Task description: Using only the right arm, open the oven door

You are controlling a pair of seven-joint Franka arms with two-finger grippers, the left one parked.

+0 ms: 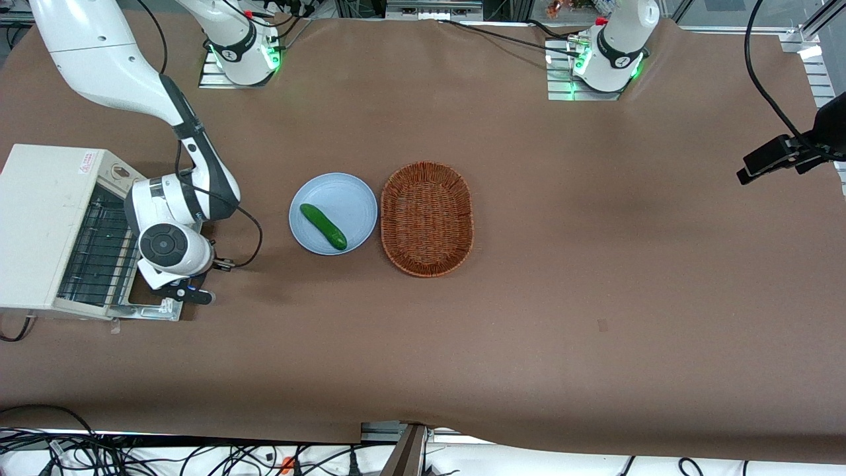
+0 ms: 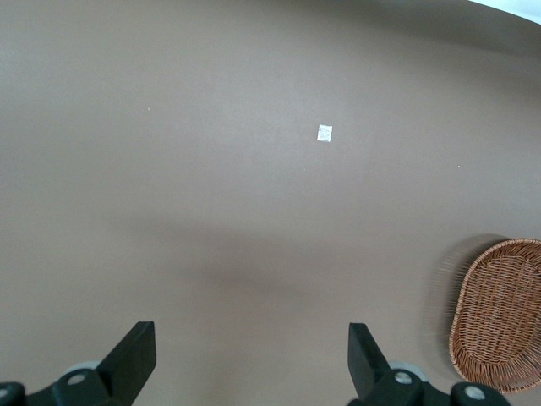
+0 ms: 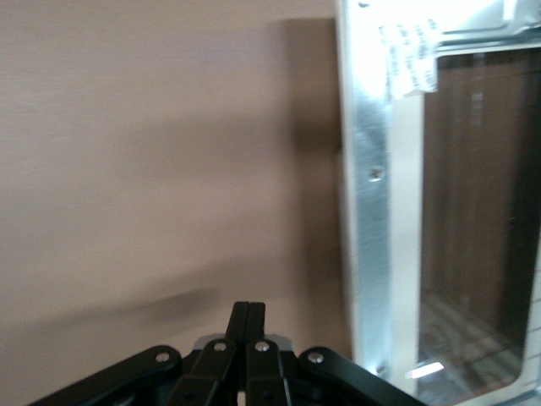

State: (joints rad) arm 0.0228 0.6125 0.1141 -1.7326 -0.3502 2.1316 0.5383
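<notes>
A wide tabletop (image 1: 529, 330) covered in a creased brown cloth carries everything. At the working arm's end stands the cream-white boxy toaster oven (image 1: 46, 225), its wire rack exposed. Its silver-framed oven door (image 1: 155, 307) with a dark glass window lies folded down flat on the cloth in front of the oven. The big white jointed right arm (image 1: 165, 218) reaches down over that door, and its black claw (image 3: 248, 317) hangs just past the door's outer edge, fingers pressed together on nothing. Toward the parked arm's end from the oven sit a round pale-blue plate (image 1: 353, 198) holding a green cucumber (image 1: 323, 226), then an oval brown wicker basket (image 1: 427, 219) just beside it. Tangled black cables (image 1: 99, 453) hang below the tabletop edge nearest the front camera.
</notes>
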